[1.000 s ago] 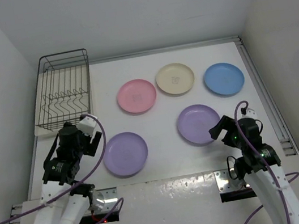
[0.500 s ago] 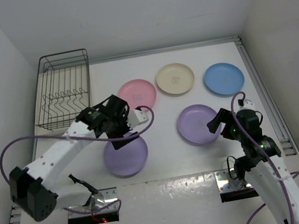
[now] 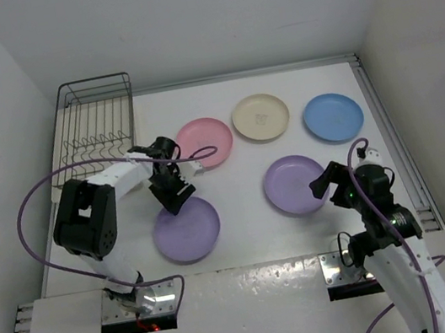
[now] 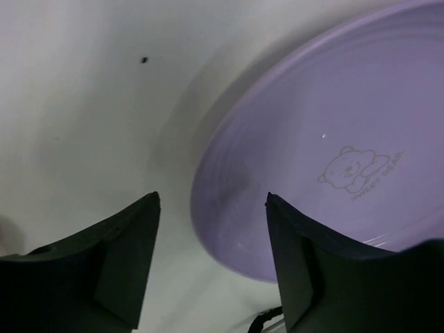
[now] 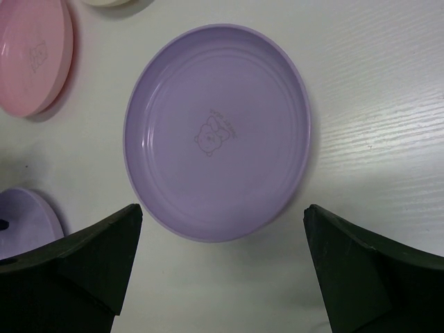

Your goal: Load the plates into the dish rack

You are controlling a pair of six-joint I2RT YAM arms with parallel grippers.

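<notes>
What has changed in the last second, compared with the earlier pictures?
The left gripper swung rightward from beside the dish rack to the far rim of the near-left lilac plate; its jaws are open, holding nothing. The right gripper, open too, barely shifted by the other lilac plate. Neither plate nor the rack moved.

White arm links (image 3: 126,176), black joints (image 3: 87,223), looping purple cables (image 3: 21,230)
</notes>
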